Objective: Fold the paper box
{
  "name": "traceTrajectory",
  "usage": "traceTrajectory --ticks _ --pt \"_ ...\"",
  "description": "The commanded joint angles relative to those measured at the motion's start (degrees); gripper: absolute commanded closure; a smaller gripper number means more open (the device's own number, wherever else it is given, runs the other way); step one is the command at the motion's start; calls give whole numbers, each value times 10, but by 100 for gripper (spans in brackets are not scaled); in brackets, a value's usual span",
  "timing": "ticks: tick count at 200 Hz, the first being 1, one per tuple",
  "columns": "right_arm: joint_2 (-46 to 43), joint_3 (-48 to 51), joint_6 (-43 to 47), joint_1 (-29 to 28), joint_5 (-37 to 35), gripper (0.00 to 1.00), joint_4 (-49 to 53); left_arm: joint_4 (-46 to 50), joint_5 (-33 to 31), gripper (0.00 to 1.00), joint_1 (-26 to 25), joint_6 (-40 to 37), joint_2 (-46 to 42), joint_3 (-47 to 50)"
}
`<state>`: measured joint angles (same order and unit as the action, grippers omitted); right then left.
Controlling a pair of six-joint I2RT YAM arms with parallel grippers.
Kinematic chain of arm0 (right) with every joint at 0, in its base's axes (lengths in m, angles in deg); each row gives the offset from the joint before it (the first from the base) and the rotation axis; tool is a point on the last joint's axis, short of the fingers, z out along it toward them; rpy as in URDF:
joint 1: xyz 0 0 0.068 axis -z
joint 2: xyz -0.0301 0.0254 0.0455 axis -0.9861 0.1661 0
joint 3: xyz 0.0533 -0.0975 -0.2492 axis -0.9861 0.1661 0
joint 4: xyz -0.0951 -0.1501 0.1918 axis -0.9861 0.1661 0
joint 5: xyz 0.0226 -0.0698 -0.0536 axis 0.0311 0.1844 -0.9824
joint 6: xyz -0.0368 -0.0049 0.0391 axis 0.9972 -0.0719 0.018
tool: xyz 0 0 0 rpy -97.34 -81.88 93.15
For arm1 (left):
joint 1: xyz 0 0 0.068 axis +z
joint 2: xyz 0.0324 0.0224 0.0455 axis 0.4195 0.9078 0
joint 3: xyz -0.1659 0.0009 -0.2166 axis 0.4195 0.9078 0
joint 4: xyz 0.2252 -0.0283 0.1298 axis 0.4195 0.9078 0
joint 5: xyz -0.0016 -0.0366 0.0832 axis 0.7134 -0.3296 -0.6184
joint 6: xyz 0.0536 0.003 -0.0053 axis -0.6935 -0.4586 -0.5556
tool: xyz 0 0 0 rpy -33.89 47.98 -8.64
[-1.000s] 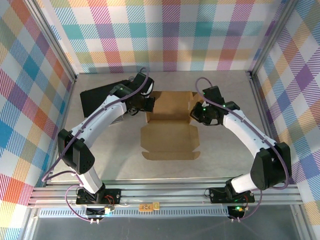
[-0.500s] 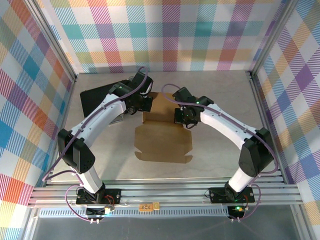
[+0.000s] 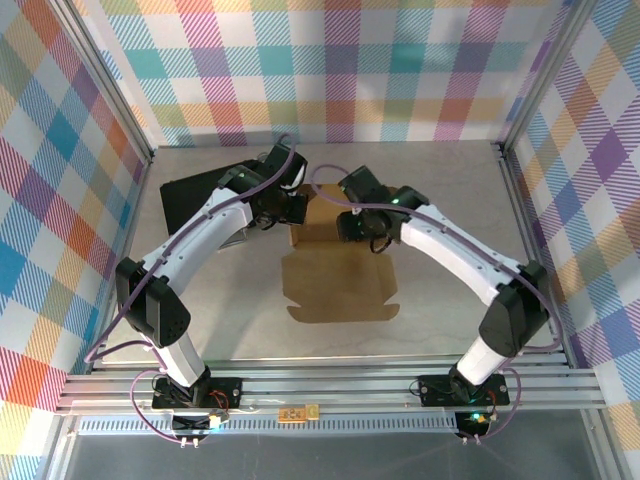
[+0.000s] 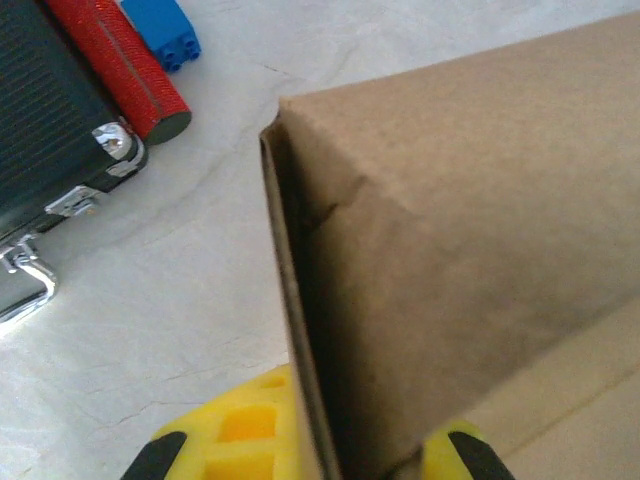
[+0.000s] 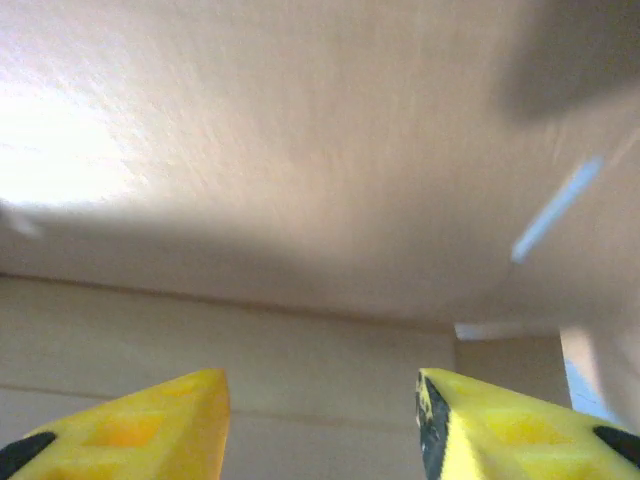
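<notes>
The top view is bright, evenly lit and sharp. The right wrist view is blurred, with glare at upper left on the paper box [image 5: 90, 140].

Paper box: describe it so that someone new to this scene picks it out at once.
On the pale table walled by plaid panels, look to the middle. The paper box lies there: plain brown cardboard, its far part raised into walls, a flat flap spread toward the near edge. Unlike the black case to its left, it is brown, thin and half folded.
</notes>
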<state>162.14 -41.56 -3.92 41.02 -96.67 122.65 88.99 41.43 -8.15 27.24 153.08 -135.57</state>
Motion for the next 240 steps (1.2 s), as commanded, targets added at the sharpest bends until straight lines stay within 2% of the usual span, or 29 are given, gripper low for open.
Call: traceTrajectory --ticks 1,21,30,56,75,85,103,128,154,186,211,240 --pt "-102 -27 18 91 143 37 -33 -22 49 100 14 4 -17 11" --pt "-162 12 -33 230 342 29 -117 -34 93 100 31 8 -23 19" --pt "-174 32 -68 287 411 28 -157 -44 121 100 38 9 -27 25" --pt "-181 96 -173 408 490 35 -249 -56 192 100 63 16 -26 28" --pt "-155 143 -240 457 574 40 -348 -53 242 100 83 19 -19 20" --pt "-131 164 -259 466 619 45 -399 -52 274 100 95 22 -13 17" --pt "-83 194 -273 472 716 47 -501 -54 308 100 112 29 -5 12" --pt "-28 202 -263 472 811 50 -562 -54 325 100 119 32 6 6" --pt "-10 185 -187 470 840 52 -511 -58 339 100 119 35 16 4" --pt "11 155 -144 446 863 52 -471 -57 342 100 119 37 23 -1" --pt "25 107 -35 419 848 53 -333 -58 344 100 119 39 27 -4" --pt "35 98 -15 415 835 52 -310 -57 346 100 119 39 27 -7"
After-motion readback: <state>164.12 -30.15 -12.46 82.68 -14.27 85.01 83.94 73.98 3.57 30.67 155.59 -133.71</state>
